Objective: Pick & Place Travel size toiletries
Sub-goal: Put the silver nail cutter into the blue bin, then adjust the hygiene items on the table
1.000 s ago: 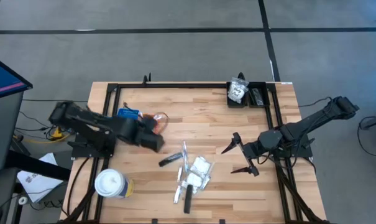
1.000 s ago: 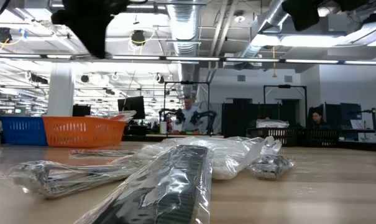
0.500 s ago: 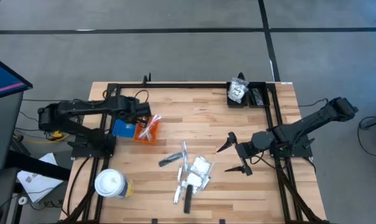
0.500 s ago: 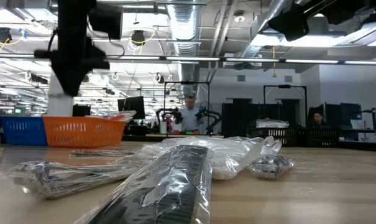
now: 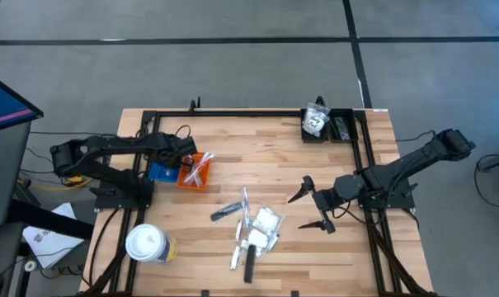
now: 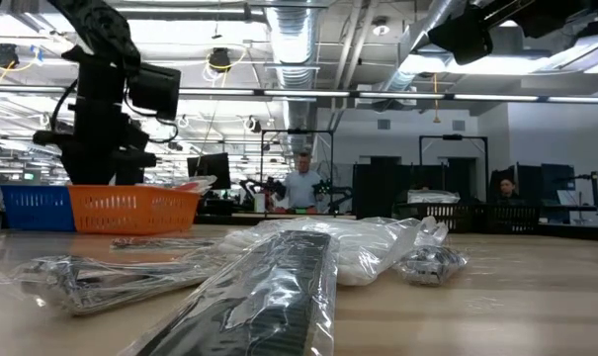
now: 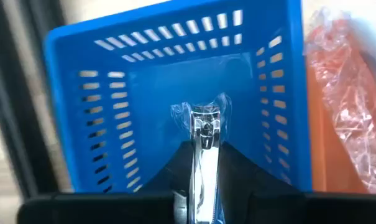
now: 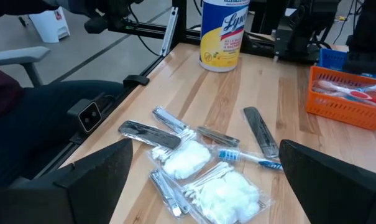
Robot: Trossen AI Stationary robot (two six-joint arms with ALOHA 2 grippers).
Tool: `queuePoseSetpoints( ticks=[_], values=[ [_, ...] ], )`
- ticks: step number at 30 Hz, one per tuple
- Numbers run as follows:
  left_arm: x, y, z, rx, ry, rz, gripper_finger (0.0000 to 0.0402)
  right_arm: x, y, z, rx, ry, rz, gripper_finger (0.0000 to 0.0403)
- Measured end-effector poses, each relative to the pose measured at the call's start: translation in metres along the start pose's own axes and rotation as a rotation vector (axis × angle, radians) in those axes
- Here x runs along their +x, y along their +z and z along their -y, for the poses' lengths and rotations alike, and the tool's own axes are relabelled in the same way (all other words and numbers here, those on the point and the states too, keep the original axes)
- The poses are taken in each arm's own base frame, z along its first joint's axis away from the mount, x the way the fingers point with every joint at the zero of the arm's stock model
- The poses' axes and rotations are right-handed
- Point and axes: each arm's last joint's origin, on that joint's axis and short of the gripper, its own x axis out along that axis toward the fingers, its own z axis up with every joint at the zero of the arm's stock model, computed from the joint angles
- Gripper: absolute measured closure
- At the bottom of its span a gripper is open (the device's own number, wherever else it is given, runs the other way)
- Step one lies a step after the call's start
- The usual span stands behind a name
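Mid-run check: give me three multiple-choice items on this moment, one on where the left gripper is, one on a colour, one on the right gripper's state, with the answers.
1. Where is the left gripper?
A. over the blue tray
B. at the black bins on the far right corner
C. over the white lidded cup

2. What colour is the tray beside the blue one?
A. green
B. orange
C. black

3. How are the right gripper's fingers?
A. shut on a toothbrush
B. shut with nothing held
C. open, holding nothing

Answers:
1 A: the left wrist view looks down into the blue tray, with a wrapped metal nail clipper between the fingers.
2 B: the high view shows orange next to blue.
3 C: both fingers stand spread apart beside the pile of packets.
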Motion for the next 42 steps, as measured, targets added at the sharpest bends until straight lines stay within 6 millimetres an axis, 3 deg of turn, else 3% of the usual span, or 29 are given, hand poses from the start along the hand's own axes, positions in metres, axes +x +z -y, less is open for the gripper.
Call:
queuePoseSetpoints(
  ticks=[9, 24, 30, 37, 42],
  values=[
    [0.008, -0.003, 0.001, 0.003, -0.021, 0.019, 0.031, 0.0, 0.0, 0.0, 0.001, 0.0, 0.0, 0.0005],
    [0.004, -0.004, 0.004, 0.059, -0.056, 0.006, 0.0326, 0.0, 0.005, 0.006, 0.001, -0.028, 0.054, 0.0004],
    [-0.012, -0.009, 0.0, 0.096, -0.089, 0.114, 0.0335, -0.003, 0.013, 0.039, -0.005, -0.173, 0.144, 0.0006],
    [-0.05, -0.02, -0.02, 0.084, -0.216, 0.37, 0.0359, -0.027, 0.035, 0.101, 0.095, -0.445, 0.317, 0.0006],
    [-0.075, -0.035, -0.033, 0.136, -0.297, 0.597, 0.0372, -0.038, 0.043, 0.139, 0.058, -0.444, 0.317, 0.0006]
  ],
)
